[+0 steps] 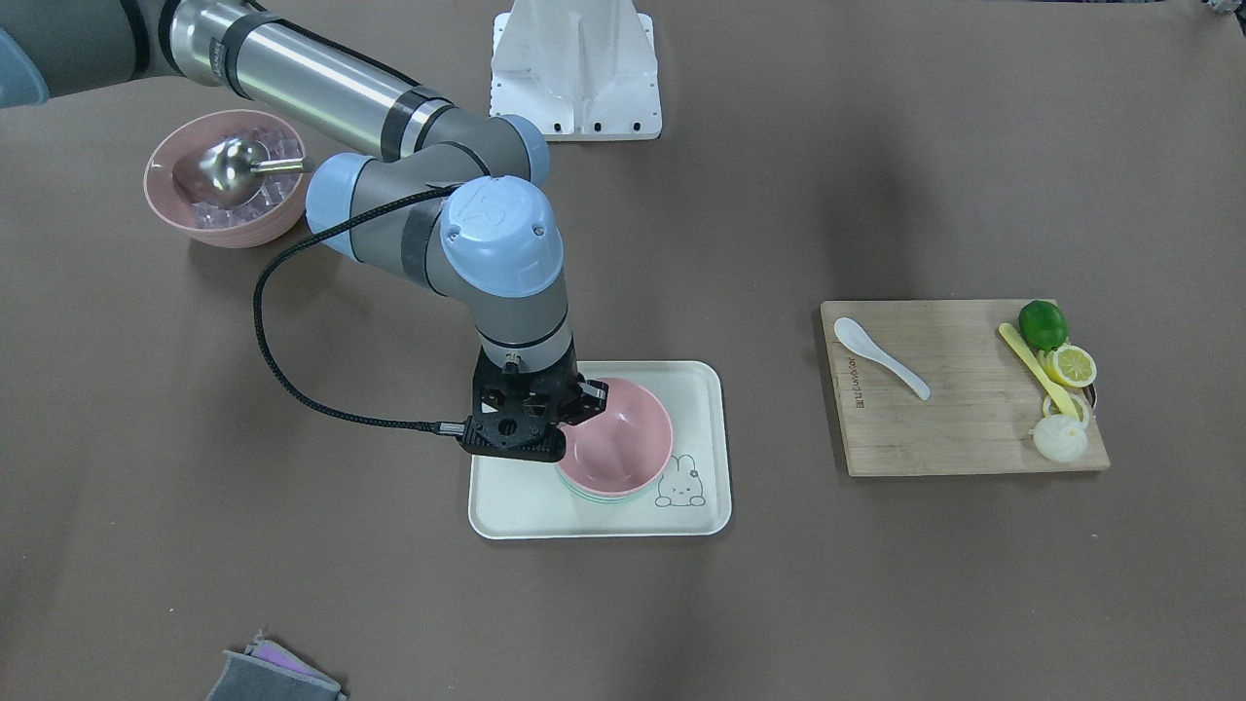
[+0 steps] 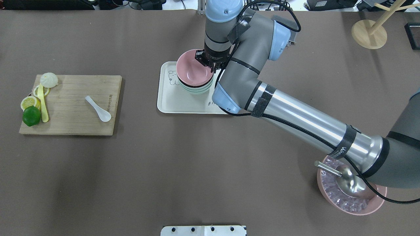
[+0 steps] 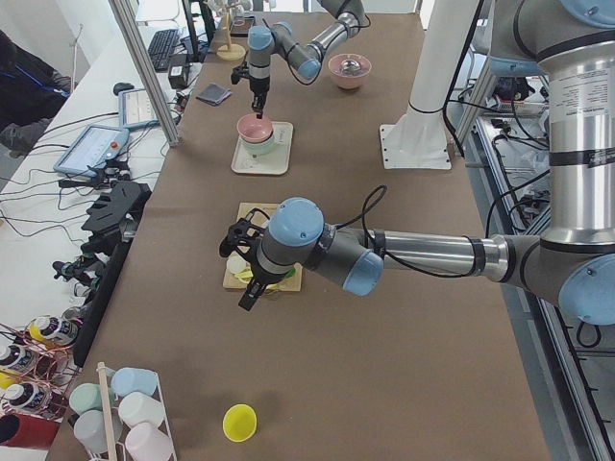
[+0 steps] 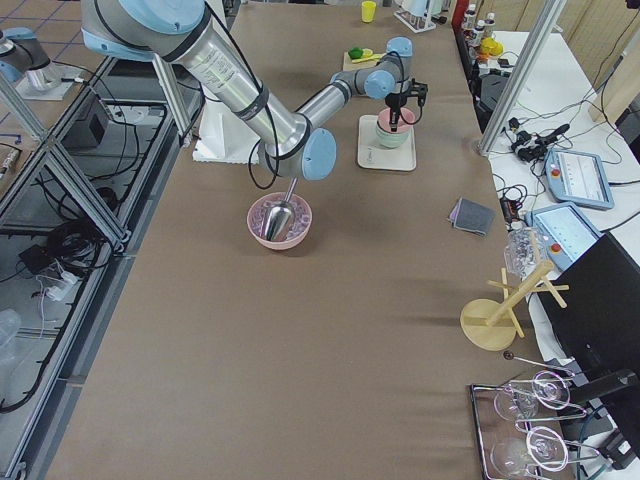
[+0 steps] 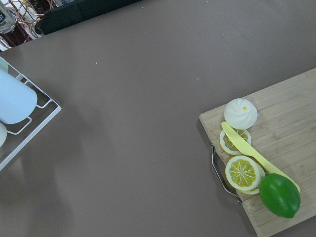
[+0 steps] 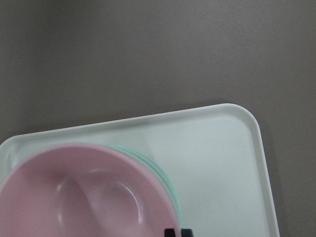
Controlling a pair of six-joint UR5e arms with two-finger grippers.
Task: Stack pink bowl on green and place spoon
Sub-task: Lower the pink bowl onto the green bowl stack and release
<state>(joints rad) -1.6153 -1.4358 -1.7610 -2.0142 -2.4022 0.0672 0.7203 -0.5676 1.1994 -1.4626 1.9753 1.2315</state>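
The pink bowl [image 1: 623,438] sits nested on the green bowl [image 2: 197,89] on a white tray [image 1: 526,501]. My right gripper [image 1: 581,397] is at the pink bowl's rim on the robot's right side, with its jaws narrowly closed on that rim. The right wrist view shows the pink bowl [image 6: 74,192] over the green rim [image 6: 163,175]. A white spoon [image 1: 881,357] lies on the wooden cutting board [image 1: 954,428], far from the tray. My left gripper [image 3: 245,293] hovers over that board; I cannot tell whether it is open or shut.
A lime [image 1: 1043,324], lemon slices [image 1: 1071,366], a yellow knife [image 1: 1034,367] and a white bun [image 1: 1059,438] sit at the board's end. A pink bowl of ice with a metal scoop [image 1: 229,175] stands under my right arm. A grey cloth [image 1: 273,677] lies at the table edge.
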